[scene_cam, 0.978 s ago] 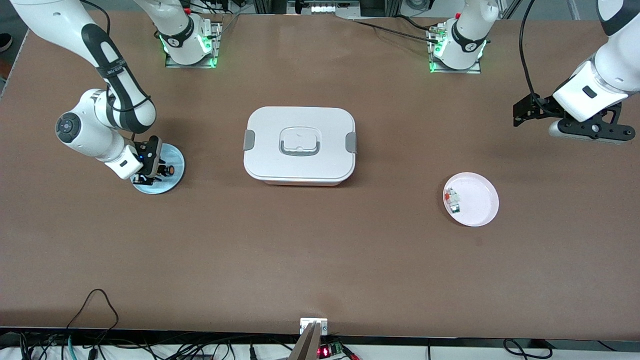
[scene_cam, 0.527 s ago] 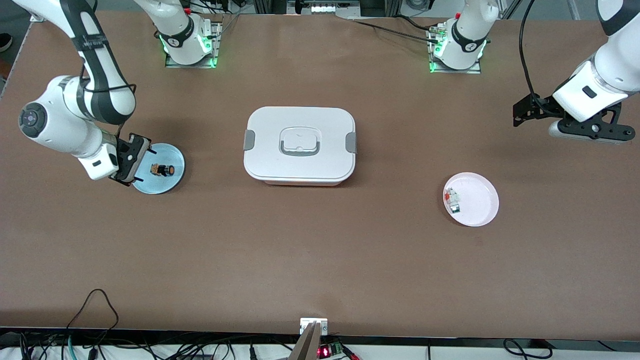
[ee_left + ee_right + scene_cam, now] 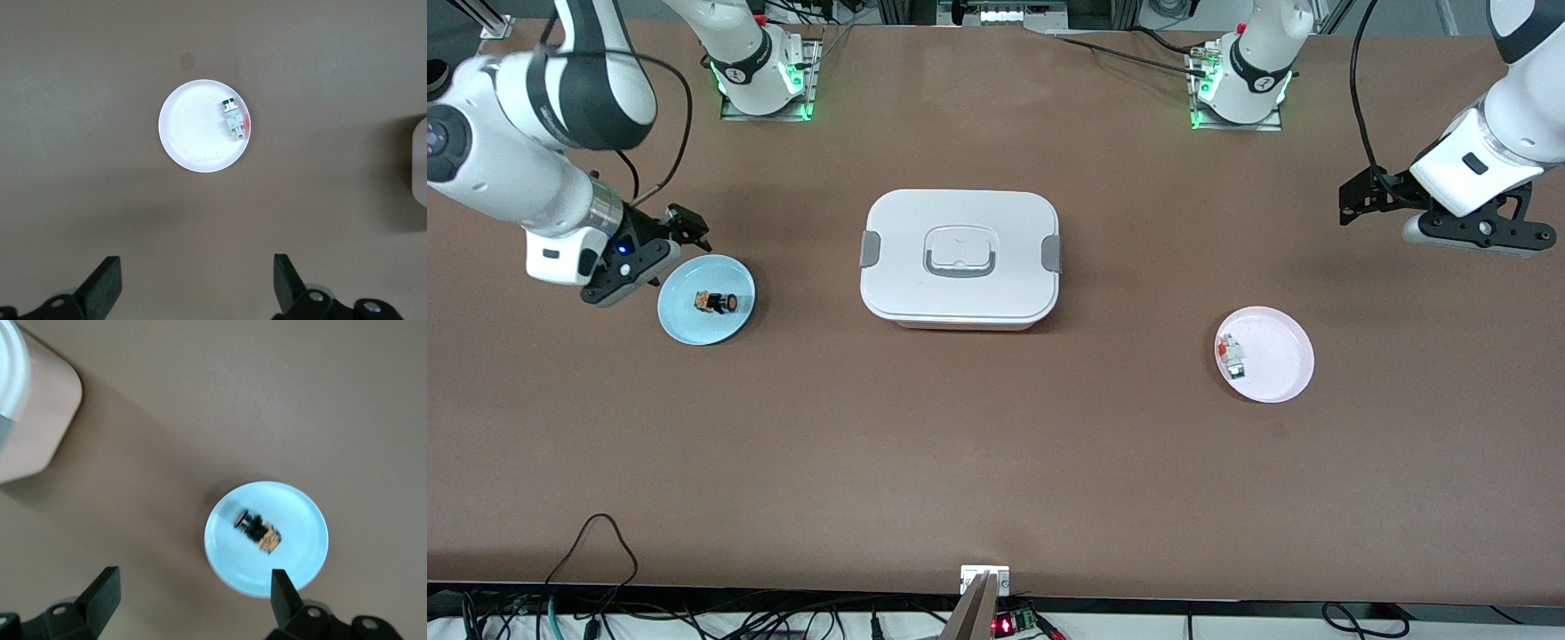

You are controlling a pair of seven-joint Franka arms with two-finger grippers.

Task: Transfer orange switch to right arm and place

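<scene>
The orange switch (image 3: pixel 717 303), orange-bodied with a round black end, lies on its side on a light blue saucer (image 3: pixel 685 320) near the right arm's end of the table. It also shows in the right wrist view (image 3: pixel 257 529) on the saucer (image 3: pixel 300 513). My right gripper (image 3: pixel 687 227) is open and empty, up in the air over the table just off the saucer's rim; its own view shows the jaws wide apart (image 3: pixel 193 600). My left gripper (image 3: pixel 1350 201) is open and empty (image 3: pixel 197 280), waiting high over the left arm's end.
A white lidded box (image 3: pixel 959 258) with grey clasps stands mid-table. A pale pink saucer (image 3: pixel 1280 356) holding small white, red and green pieces (image 3: pixel 1232 356) lies toward the left arm's end, nearer the front camera; it also shows in the left wrist view (image 3: pixel 193 133).
My right gripper has risen and drawn back from the blue saucer toward the right arm's end, leaving the orange switch lying on the saucer. The left arm has not moved.
</scene>
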